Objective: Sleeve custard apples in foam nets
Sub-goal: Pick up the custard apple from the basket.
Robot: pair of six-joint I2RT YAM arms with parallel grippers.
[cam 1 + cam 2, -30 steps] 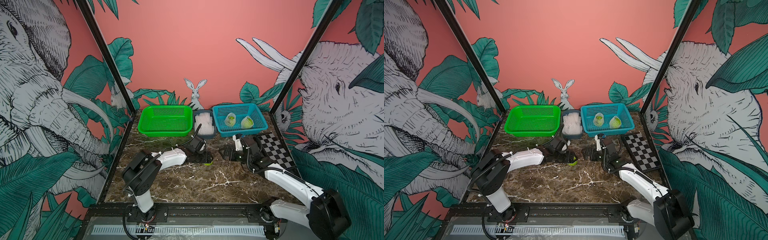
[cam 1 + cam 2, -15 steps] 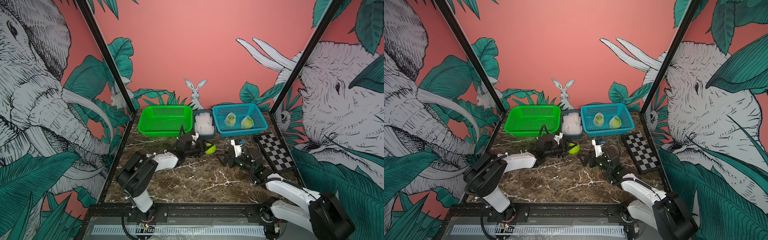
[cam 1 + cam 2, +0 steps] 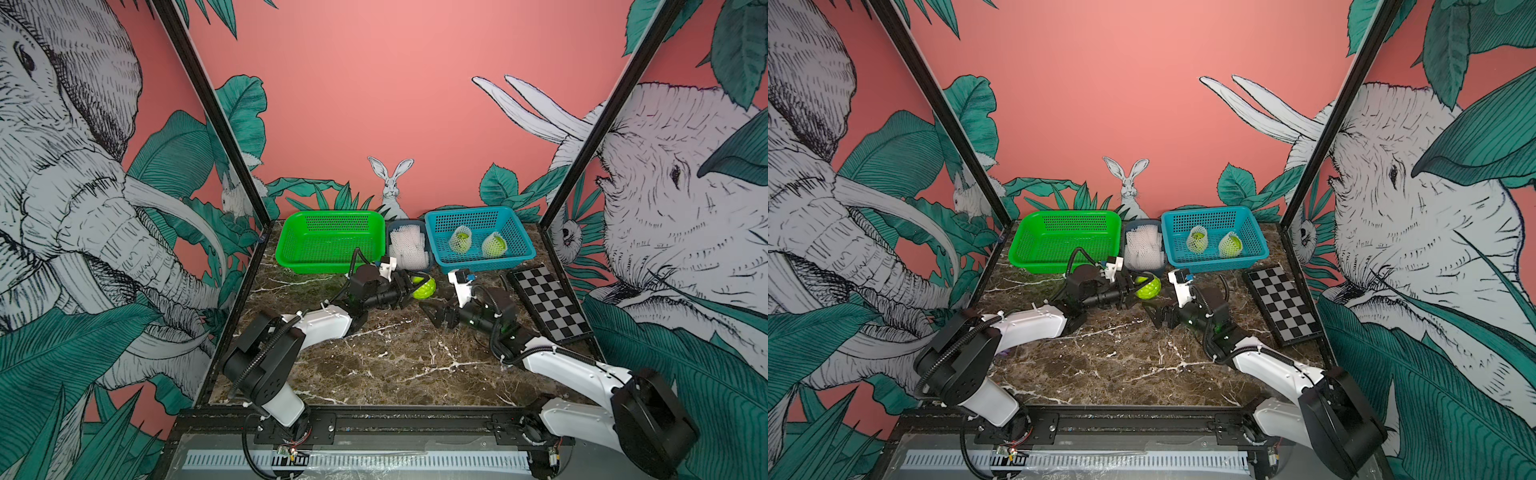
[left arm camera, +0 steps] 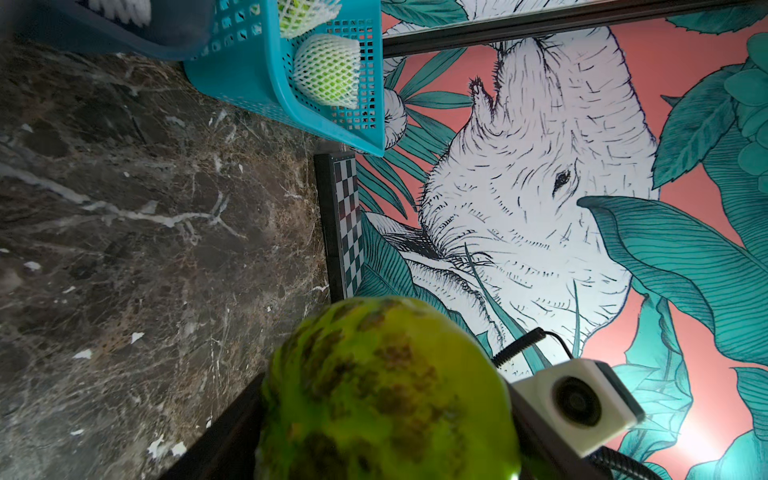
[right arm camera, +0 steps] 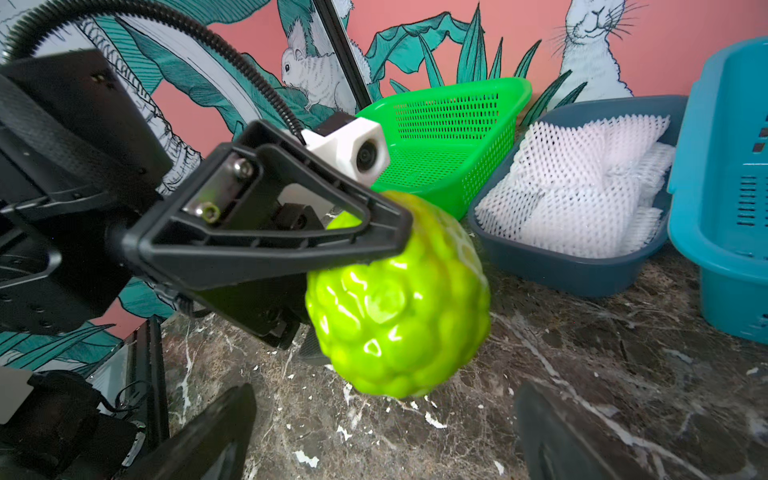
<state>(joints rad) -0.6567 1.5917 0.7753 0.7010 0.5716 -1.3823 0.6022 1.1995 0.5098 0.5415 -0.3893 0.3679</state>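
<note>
A bare yellow-green custard apple [image 3: 424, 287] [image 3: 1149, 286] [image 5: 399, 307] hangs just above the marble table in front of the grey tub. My left gripper [image 3: 417, 286] [image 4: 386, 436] is shut on it from the left; its dark blotches fill the left wrist view [image 4: 386, 390]. My right gripper [image 3: 434, 314] [image 3: 1157, 316] [image 5: 382, 436] stands open just to the apple's right and nearer the front, pointing at it, with nothing between its fingers. White foam nets [image 3: 409, 246] [image 5: 582, 187] lie piled in the tub. Two sleeved custard apples [image 3: 460, 240] [image 3: 493, 245] sit in the blue basket [image 3: 528, 251].
A green basket [image 3: 291, 255] stands at the back left, beside the grey tub [image 3: 430, 266]. A checkerboard plate [image 3: 548, 299] lies flat along the right edge. Black frame posts rise at both back corners. The marble table [image 3: 395, 365] runs to the front rail.
My left gripper has risen from the table with the custard apple and moved slightly back toward the tub. My right arm has dropped lower, its open gripper now facing the fruit.
</note>
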